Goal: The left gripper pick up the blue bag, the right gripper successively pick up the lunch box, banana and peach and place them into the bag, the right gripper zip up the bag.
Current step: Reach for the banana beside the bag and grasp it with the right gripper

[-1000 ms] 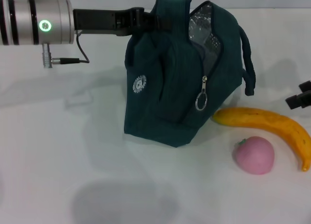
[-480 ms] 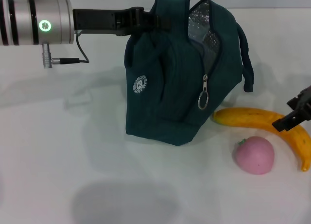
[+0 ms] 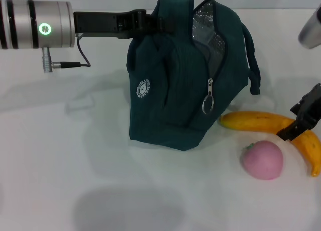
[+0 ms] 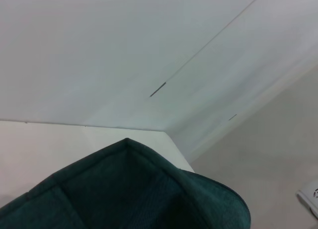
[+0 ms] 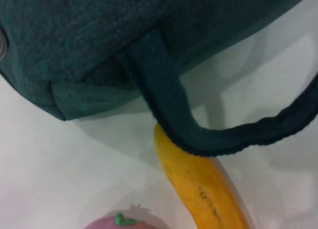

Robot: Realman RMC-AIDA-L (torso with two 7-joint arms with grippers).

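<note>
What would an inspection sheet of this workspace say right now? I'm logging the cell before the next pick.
Surface: white table, bare around the items.
Blue bag: upright, unzipped, foil lining showing, top held at the left gripper.
Banana: flat on the table beside the bag.
Peach: on the table, in front of the banana.
Lunch box: nothing seen.
Clutter: nothing seen.
Right gripper: over the banana's far half, fingers open.
Cables: thin cable from the left wrist.
Surroundings: pale wall behind the table.
</note>
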